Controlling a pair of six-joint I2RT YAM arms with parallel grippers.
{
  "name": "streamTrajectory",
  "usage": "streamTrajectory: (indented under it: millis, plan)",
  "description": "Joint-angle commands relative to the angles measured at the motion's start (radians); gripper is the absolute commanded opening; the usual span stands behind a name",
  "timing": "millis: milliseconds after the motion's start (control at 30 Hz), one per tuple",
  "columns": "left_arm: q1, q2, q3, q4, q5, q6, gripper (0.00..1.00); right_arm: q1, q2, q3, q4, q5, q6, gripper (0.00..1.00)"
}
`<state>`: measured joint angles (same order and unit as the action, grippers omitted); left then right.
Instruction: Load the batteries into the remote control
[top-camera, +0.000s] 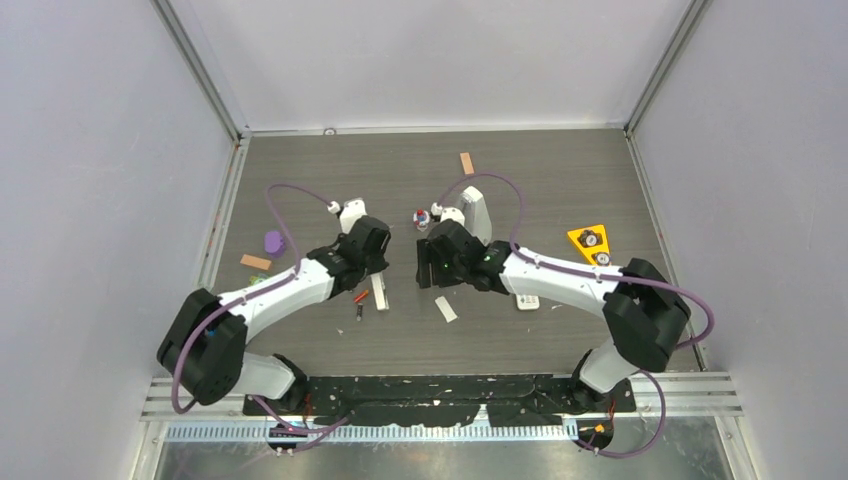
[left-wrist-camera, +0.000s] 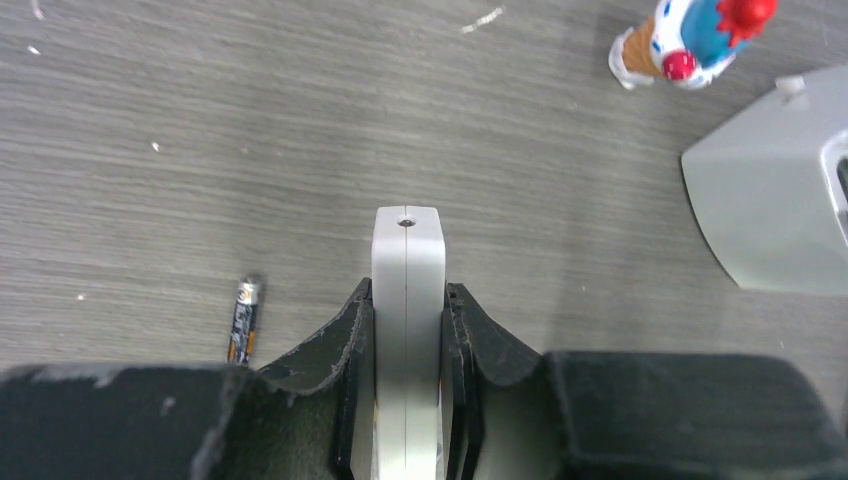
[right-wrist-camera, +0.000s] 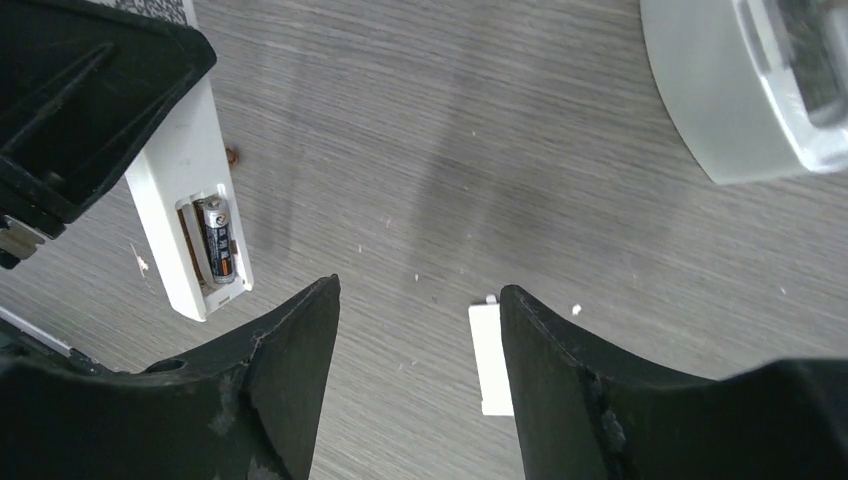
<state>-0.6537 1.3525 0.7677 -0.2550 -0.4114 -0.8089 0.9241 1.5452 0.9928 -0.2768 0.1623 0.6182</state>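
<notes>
The remote control (left-wrist-camera: 408, 250) is a slim white bar held edge-on, with my left gripper (left-wrist-camera: 408, 292) shut on its sides. In the right wrist view the remote control (right-wrist-camera: 185, 180) shows its open compartment with one battery (right-wrist-camera: 217, 240) seated in it. Two loose batteries lie on the table by the remote, a red one (top-camera: 362, 297) and a dark one (top-camera: 359, 312), the dark one (left-wrist-camera: 245, 318) also left of my left fingers. The small white cover (right-wrist-camera: 488, 360) lies flat beside the right finger of my right gripper (right-wrist-camera: 418, 290), which hovers open and empty.
A grey metronome (top-camera: 475, 215) and a small colourful toy figure (top-camera: 422, 218) stand just behind the grippers. A short white remote (top-camera: 527, 301) lies under the right arm. A yellow triangle (top-camera: 592, 243), a purple piece (top-camera: 273, 241) and orange blocks (top-camera: 255, 262) lie further out.
</notes>
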Motion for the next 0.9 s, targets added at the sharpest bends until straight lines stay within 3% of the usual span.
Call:
streamTrajectory:
  millis: [0,333,600,867]
  plan:
    - [-0.003,0.051,0.128,-0.066,-0.165,0.002,0.00,-0.031,0.060,0.084,0.032,-0.127,-0.032,0.65]
    - [-0.004,0.207,0.388,-0.461,-0.342,-0.135,0.00,-0.052,0.142,0.114,0.039,-0.186,0.068,0.62]
    - [0.003,0.237,0.404,-0.495,-0.315,-0.127,0.00,-0.053,0.159,0.134,-0.016,-0.079,0.118,0.59]
    - [0.025,0.340,0.523,-0.644,-0.294,-0.190,0.00,-0.053,0.165,0.138,-0.026,-0.056,0.162,0.59]
